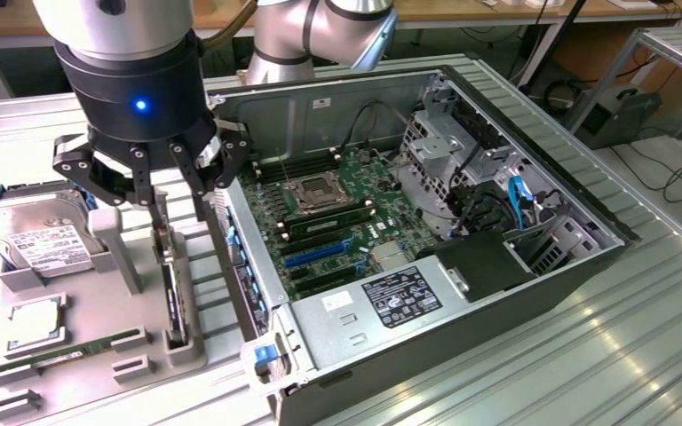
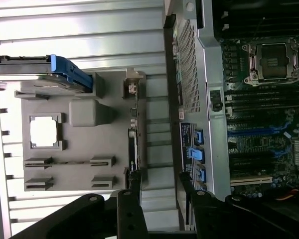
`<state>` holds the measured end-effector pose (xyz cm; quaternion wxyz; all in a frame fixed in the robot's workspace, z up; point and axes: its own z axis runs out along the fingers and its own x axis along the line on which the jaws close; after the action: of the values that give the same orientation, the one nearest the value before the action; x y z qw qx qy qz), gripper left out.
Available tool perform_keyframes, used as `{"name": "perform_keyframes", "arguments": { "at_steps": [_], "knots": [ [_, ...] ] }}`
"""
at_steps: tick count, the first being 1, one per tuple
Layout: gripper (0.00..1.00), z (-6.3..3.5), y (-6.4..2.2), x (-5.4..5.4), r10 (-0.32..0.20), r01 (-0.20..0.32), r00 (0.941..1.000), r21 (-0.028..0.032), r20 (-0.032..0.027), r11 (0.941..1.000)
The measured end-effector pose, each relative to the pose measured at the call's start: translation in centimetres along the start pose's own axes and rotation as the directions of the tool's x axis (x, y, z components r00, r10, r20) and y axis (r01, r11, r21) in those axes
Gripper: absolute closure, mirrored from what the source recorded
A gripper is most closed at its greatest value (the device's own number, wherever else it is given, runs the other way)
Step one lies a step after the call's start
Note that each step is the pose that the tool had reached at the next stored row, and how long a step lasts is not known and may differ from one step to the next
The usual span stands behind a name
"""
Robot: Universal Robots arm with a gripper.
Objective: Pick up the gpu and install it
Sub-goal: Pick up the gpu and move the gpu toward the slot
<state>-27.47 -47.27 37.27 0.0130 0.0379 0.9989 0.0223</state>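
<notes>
Wide claw point(image 1: 178, 217) above gpu point(image 1: 174, 306), case point(image 1: 495, 319) beside

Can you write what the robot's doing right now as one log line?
claw: open | spot: over gpu | gpu: on edge in grey holder, not gripped | computer case: open

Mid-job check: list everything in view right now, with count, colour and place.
gpu: one, black, on edge in the tray, beside the case.
hard drive: one, silver, white label, tray's far end.
square chip: one, silver, mid-tray.
memory stick: one, green, tray's near slots.
fixture tray: one, grey, exterior view's left.
computer case: one, black and silver, open, centre.
motherboard: one, green, inside the case.
table: one, ribbed metal, underneath.
arm: one, silver.
gripper: one, black, jaws open, above the gpu.
</notes>
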Motion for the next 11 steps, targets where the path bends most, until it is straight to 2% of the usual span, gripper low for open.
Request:
{"name": "perform_keyframes", "arguments": {
  "at_steps": [11],
  "knots": [
    [0.58, 0.33, -0.04, 0.35, 0.000, 0.000, 1.0000, 0.0000, 0.0000, 1.0000]
  ]
}}
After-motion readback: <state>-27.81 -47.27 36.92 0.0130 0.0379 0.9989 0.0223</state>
